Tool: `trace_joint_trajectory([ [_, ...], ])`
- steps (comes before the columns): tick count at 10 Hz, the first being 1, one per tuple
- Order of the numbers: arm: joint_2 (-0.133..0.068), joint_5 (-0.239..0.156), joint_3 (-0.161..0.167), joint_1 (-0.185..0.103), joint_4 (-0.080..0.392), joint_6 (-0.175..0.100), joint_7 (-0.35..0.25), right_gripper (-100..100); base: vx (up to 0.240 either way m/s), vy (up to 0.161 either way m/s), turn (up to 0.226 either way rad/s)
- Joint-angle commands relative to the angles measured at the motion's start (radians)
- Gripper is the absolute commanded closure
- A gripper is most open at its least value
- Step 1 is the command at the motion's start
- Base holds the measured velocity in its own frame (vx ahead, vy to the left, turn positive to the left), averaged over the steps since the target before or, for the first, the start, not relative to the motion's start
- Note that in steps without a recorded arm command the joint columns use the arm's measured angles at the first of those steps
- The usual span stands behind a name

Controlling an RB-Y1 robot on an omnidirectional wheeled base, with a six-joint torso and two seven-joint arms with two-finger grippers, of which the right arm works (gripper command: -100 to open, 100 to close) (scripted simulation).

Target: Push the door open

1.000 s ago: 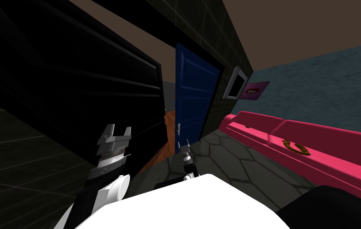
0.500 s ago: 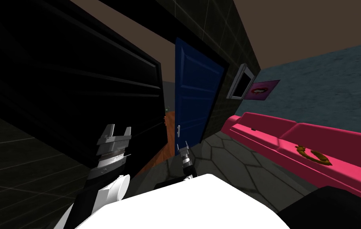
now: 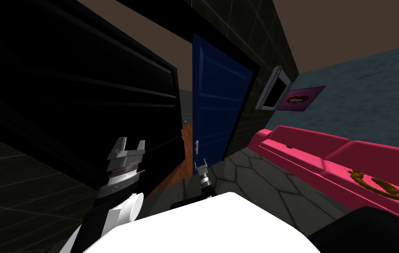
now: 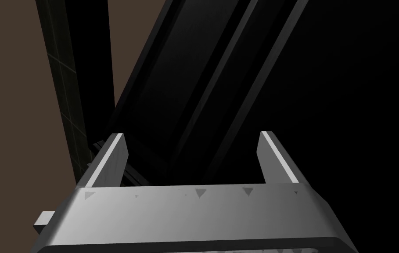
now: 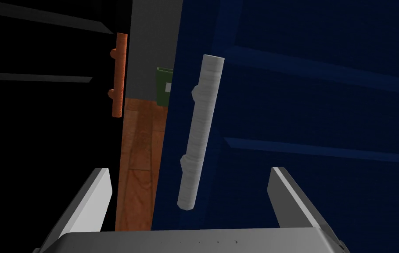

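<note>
Head view: the blue door (image 3: 213, 101) stands ahead of us, set in a dark tiled wall (image 3: 262, 57). Its free edge lies beside a black panelled surface (image 3: 75, 92) on our left. Between the two runs a narrow gap, through which an orange wooden floor (image 3: 188, 145) shows. Our right gripper (image 3: 201, 166) sits low and just before the door, below its light grey bar handle (image 3: 197, 147). Our left gripper (image 3: 127, 145) is raised against the black panelled surface, fingers apart. A pink sofa (image 3: 325, 162) runs along the right-hand wall, with a brown curved object (image 3: 376, 186) lying on its seat.

Right wrist view: our right gripper (image 5: 189, 171) has its fingers (image 5: 99, 193) spread wide and holds nothing. The handle (image 5: 198, 131) stands nearly upright on the door (image 5: 317, 110), lined up between the two fingers, and neither touches it. Across the gap, an orange-brown bar handle (image 5: 118, 74) sits on the black surface's edge.

Left wrist view: our left gripper (image 4: 192, 134) is likewise spread and empty, facing black panel mouldings (image 4: 211, 88).
</note>
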Motion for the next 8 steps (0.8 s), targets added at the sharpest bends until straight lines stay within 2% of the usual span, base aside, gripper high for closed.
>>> trace_joint_trajectory([
  [1,0.006,-0.013,0.015,-0.014,0.039,-0.008,-0.024,-100,0.112,-0.08,0.068],
  [5,0.009,-0.037,0.04,-0.032,0.093,-0.017,-0.065,-100,0.065,-0.066,0.047],
  [8,0.016,-0.072,0.076,-0.059,0.173,-0.032,-0.124,-100,0.092,-0.095,0.09],
])
